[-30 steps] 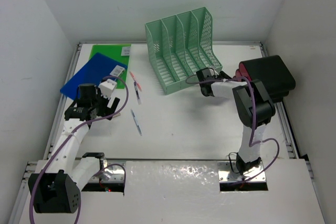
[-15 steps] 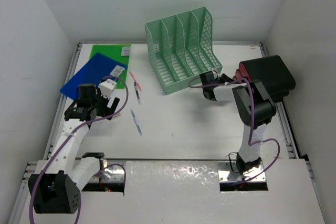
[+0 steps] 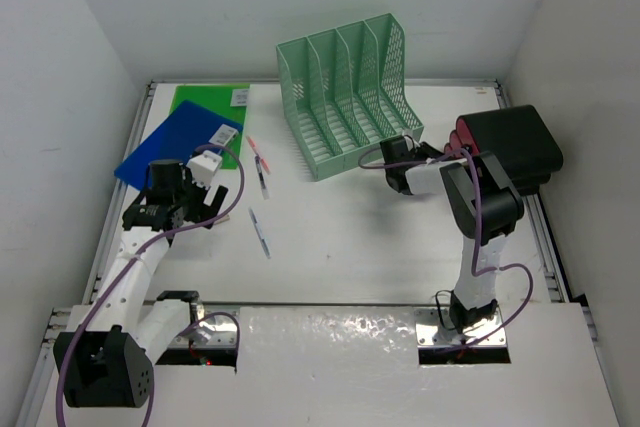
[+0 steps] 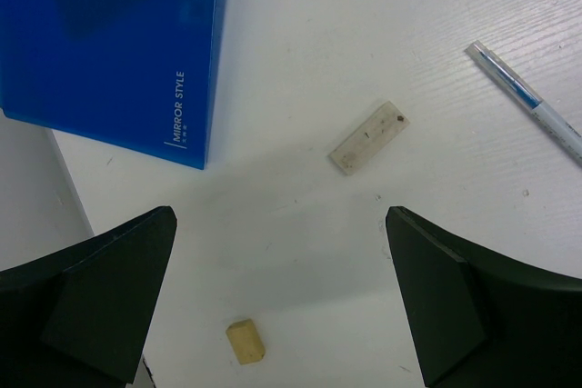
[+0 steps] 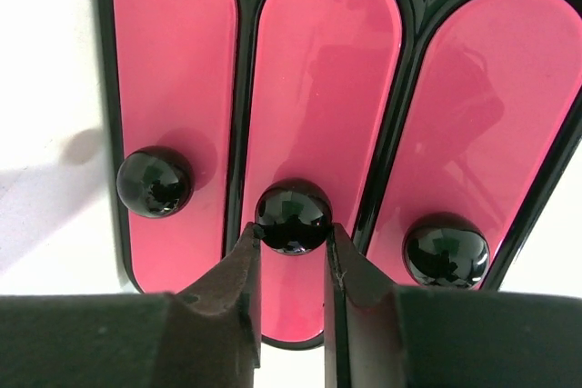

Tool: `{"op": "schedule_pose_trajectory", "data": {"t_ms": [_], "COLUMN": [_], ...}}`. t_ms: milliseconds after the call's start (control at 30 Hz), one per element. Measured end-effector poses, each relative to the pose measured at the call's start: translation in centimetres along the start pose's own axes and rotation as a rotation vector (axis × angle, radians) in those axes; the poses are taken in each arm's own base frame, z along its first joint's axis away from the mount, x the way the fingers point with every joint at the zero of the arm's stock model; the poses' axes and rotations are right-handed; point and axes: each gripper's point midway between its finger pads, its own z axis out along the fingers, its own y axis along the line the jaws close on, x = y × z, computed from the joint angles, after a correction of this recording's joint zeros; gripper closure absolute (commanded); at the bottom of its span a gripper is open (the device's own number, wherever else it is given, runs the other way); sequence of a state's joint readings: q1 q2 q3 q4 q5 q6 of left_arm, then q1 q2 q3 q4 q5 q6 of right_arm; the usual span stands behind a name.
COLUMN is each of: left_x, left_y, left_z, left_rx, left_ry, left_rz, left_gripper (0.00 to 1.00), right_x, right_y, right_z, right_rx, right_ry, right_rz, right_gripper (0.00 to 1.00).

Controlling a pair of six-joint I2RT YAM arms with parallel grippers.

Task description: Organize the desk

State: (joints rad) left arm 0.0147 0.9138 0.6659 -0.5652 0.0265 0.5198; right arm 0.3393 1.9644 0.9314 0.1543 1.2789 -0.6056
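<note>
On the overhead view, the desk (image 3: pixel 350 237) fills the floor of the white enclosure, a flat white top with metal rails at its edges and both arm bases at its near edge. A mint-green file rack (image 3: pixel 345 97) stands at back centre. A blue folder (image 3: pixel 165 142) lies at back left, overlapping a green folder (image 3: pixel 205 99) behind it. A red pen (image 3: pixel 259 154) and a blue pen (image 3: pixel 260 232) lie apart between folders and rack. A black drawer unit (image 3: pixel 510 147) sits at the right edge. The left gripper (image 3: pixel 180 209) hangs over the left side, just near of the blue folder; the right gripper (image 3: pixel 450 154) points at the drawer unit's front. Left wrist view: the left gripper (image 4: pixel 280 224) is spread wide with nothing between its jaws, above bare desk (image 4: pixel 364 34). Below it lie a small off-white strip (image 4: pixel 368 137) and a small tan block (image 4: pixel 245 342), well apart; the blue folder (image 4: pixel 109 43) fills the upper left, the blue pen (image 4: pixel 527 102) the upper right. Right wrist view: three pink drawer fronts side by side, each with a black knob. The right gripper (image 5: pixel 292 238) is narrowed onto the middle knob (image 5: pixel 292 215), fingertips (image 5: pixel 244 279) touching its lower sides. The left knob (image 5: pixel 155 182) and right knob (image 5: pixel 446 250) are untouched.
</note>
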Motion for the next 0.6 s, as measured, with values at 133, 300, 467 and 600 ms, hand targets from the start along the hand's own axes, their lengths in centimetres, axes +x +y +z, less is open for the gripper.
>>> {"op": "schedule_pose_trajectory", "data": {"t_ms": [133, 300, 467, 600], "left_x": [0.0, 0.0, 0.0, 0.0], "left_y": [0.0, 0.0, 0.0, 0.0], "left_z": [0.0, 0.0, 0.0, 0.0], "left_rx": [0.0, 0.0, 0.0, 0.0], "left_ry": [0.0, 0.0, 0.0, 0.0], "left_rz": [0.0, 0.0, 0.0, 0.0], "left_gripper": [0.0, 0.0, 0.01, 0.0], "right_x": [-0.4, -1.5, -2.0, -2.3], "right_y": [0.1, 0.8, 1.2, 1.4], "right_z": [-0.6, -3.0, -4.6, -5.3], "right_rx": [0.004, 0.015, 0.016, 0.013], "right_ry": [-0.018, -0.069, -0.098, -0.114], "right_rz": [-0.005, -0.015, -0.023, -0.023], "right_gripper": [1.0, 1.0, 1.0, 0.95]}}
